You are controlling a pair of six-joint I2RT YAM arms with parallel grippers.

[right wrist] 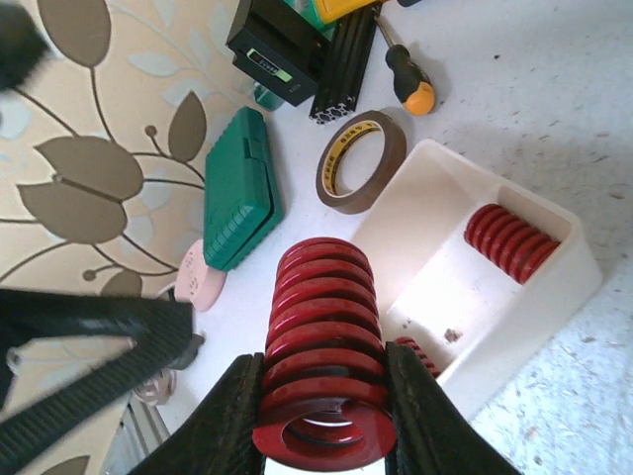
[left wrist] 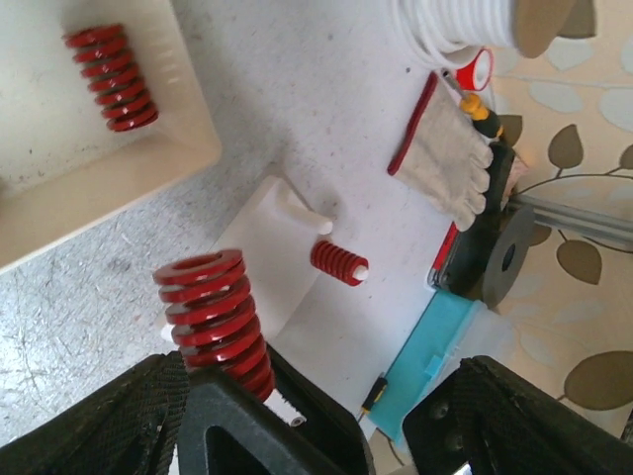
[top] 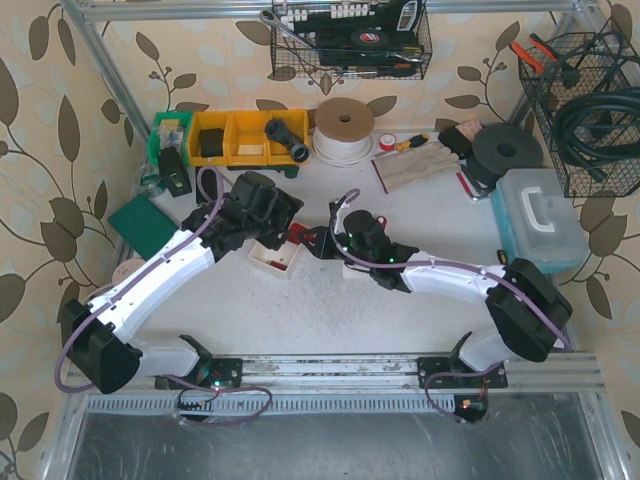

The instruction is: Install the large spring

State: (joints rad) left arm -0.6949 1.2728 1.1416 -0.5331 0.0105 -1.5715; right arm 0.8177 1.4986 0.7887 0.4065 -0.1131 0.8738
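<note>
Large red coil spring [right wrist: 318,327]: clamped between the two black fingers of the right hand [right wrist: 324,401]. The jaws are narrowed onto the coils nearest the wrist, and the rest of the spring projects beyond the fingertips. It sits just outside the open cream plastic tray [right wrist: 569,287], off one corner, above the pale speckled tabletop [right wrist: 524,89]. Cannot tell whether its hidden end touches anything.

Left hand [left wrist: 312,401]: jaws wide apart, gripping nothing. In the left wrist view the large spring [left wrist: 213,317] stands in the gap, close to the finger nearer the tray [left wrist: 198,148]; contact cannot be told.

Inside the tray: a smaller red coil spring [left wrist: 109,77] lies on its side.

Beside the tray, on the tabletop: a flat white plastic block [left wrist: 267,237]. Over one of its pegs stands a short red spring [left wrist: 338,262], with a white tip showing at one end.
</note>
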